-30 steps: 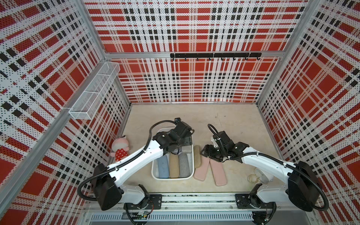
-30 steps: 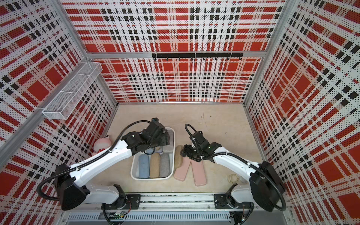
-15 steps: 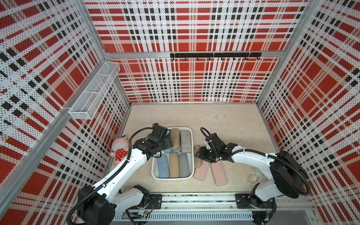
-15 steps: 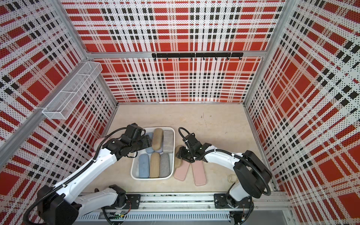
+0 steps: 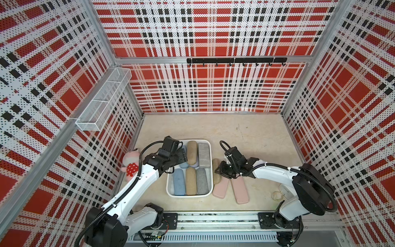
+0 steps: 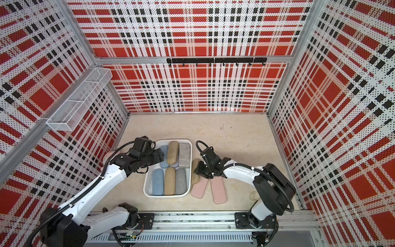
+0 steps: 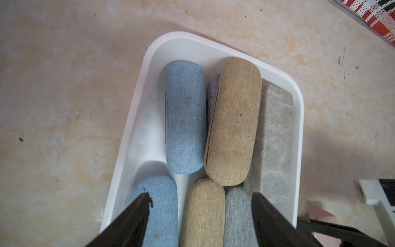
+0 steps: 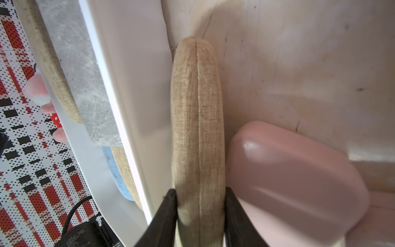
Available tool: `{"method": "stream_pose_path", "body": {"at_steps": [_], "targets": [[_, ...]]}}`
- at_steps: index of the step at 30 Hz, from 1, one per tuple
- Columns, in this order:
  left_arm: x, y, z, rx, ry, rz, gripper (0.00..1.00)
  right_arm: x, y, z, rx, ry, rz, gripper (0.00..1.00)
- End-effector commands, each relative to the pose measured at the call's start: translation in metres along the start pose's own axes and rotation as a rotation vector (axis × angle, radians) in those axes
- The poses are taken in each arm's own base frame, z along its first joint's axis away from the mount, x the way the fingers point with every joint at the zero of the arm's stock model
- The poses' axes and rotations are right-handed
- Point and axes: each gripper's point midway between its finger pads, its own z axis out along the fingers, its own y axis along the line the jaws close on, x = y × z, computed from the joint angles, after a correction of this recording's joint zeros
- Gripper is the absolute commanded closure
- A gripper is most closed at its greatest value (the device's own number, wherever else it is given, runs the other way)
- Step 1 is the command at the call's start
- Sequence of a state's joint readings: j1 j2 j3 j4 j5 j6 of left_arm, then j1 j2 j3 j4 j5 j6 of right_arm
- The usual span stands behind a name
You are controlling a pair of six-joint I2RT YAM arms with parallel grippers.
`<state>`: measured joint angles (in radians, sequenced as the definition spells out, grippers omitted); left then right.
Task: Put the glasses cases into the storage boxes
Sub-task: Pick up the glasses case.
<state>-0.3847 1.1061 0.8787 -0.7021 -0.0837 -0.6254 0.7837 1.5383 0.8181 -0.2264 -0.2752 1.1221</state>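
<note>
Just now right gripper clamped onto tan case beside tub, lift looks next; left gripper fingers apart, empty, over tub

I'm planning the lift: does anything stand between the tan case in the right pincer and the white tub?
The tub's wall stands right beside the tan case that the right pincer holds on edge. Inside, the boxy grey case and others crowd the floor, and the open left pincer hovers above them.
</note>
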Motion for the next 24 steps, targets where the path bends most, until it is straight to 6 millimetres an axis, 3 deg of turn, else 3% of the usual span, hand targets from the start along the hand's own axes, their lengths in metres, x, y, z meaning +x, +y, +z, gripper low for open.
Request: {"method": "stream_pose_path", "body": {"at_steps": [1, 7, 12, 16, 18, 24], "targets": [[-0.004, -0.001, 0.0, 0.015, -0.018, 0.004, 0.22, -0.004, 0.0, -0.016, 0.035, -0.048, -0.01, 0.66], [-0.01, -0.004, 0.002, 0.015, -0.029, -0.004, 0.22, -0.016, 0.007, -0.047, 0.081, -0.121, -0.026, 0.68], [-0.019, -0.003, -0.002, 0.012, -0.057, -0.015, 0.22, -0.029, 0.03, -0.085, 0.069, -0.198, -0.064, 0.67], [-0.028, 0.012, -0.003, -0.012, -0.078, -0.056, 0.22, -0.04, 0.067, -0.104, 0.034, -0.236, -0.114, 0.68], [-0.031, 0.016, -0.002, 0.002, -0.081, -0.085, 0.22, -0.043, 0.087, -0.105, 0.016, -0.246, -0.144, 0.68], [-0.05, 0.026, -0.006, 0.032, -0.123, -0.165, 0.22, -0.044, 0.172, -0.08, -0.138, -0.26, -0.249, 0.68]]}}
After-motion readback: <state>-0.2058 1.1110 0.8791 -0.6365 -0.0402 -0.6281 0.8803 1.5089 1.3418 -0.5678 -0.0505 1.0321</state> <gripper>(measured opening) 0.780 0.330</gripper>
